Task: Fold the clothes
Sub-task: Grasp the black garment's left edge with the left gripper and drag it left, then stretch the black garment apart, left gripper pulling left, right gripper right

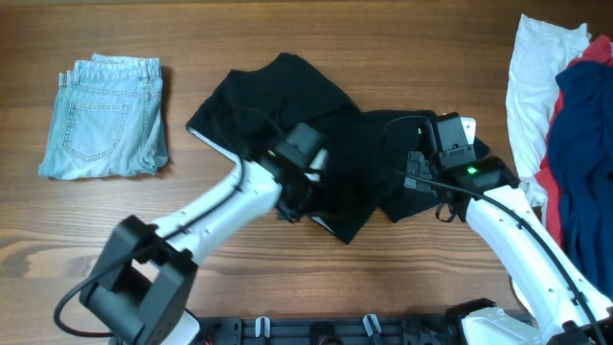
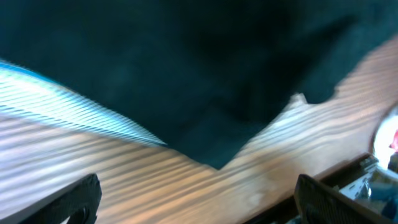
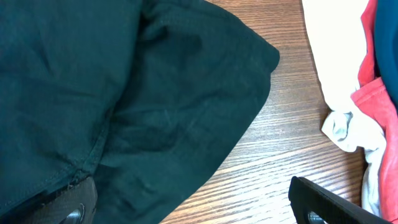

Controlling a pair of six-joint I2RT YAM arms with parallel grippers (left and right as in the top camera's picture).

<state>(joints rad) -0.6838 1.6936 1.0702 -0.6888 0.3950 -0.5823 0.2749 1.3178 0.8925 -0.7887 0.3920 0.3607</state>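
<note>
The black trouser-like garment (image 1: 287,105) lies crumpled across the middle of the wooden table, a pale lining edge showing at its front. My left gripper (image 1: 292,196) hovers over its front middle, open and empty; in the left wrist view the black cloth (image 2: 186,74) fills the top with a pale striped edge (image 2: 74,106), and the picture is blurred. My right gripper (image 1: 426,187) is open over the garment's right end; the right wrist view shows the black cloth (image 3: 124,93) under the left finger and bare wood between the fingers.
Folded light-blue denim jeans (image 1: 105,115) lie at the far left. A pile of white (image 1: 536,77), red and navy (image 1: 584,144) clothes lies at the right edge, also in the right wrist view (image 3: 348,74). A black rail runs along the table's front edge (image 1: 335,331).
</note>
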